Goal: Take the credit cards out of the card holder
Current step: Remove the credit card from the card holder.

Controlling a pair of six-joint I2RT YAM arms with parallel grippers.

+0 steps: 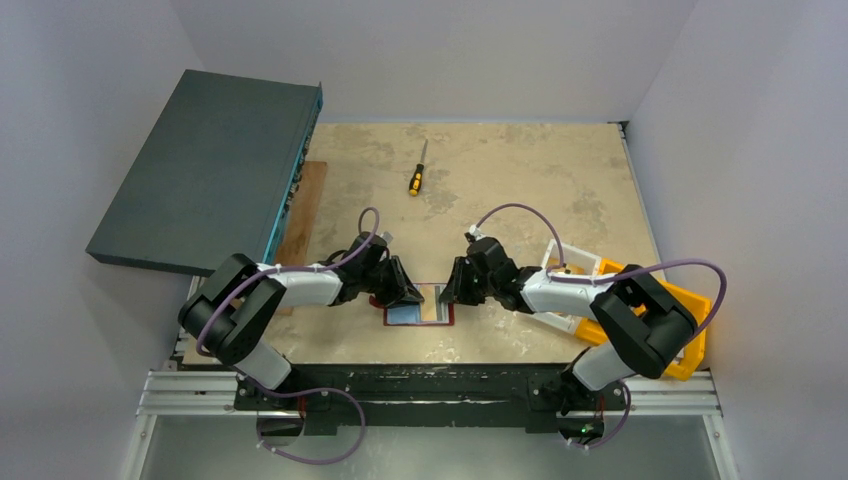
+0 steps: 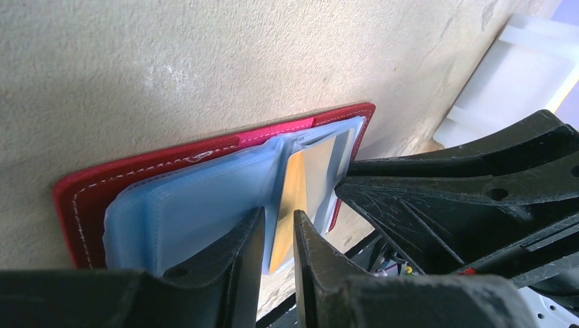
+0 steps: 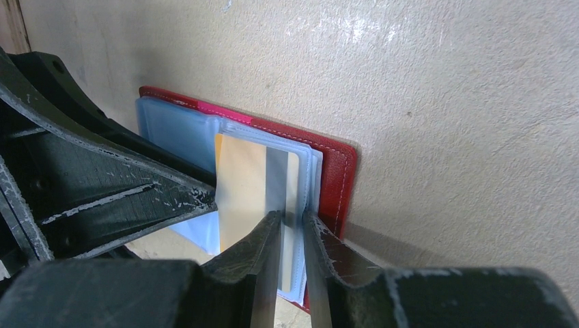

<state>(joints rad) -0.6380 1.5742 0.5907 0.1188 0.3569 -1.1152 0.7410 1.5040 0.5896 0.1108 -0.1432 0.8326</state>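
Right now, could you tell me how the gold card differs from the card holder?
The card holder is dark red, white-stitched; the gold card is tan with a grey stripe. The card holder lies open and is larger; the gold card sits among its bluish sleeves. Both are flat rectangles.

Arms angled inward, left end effector (image 1: pixel 408 296), right end effector (image 1: pixel 451 294), jaws slightly parted

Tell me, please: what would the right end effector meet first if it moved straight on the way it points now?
Most likely the tan-gold card in its clear sleeve, just ahead of the right end effector, with the open card holder under it. Depth is unclear.
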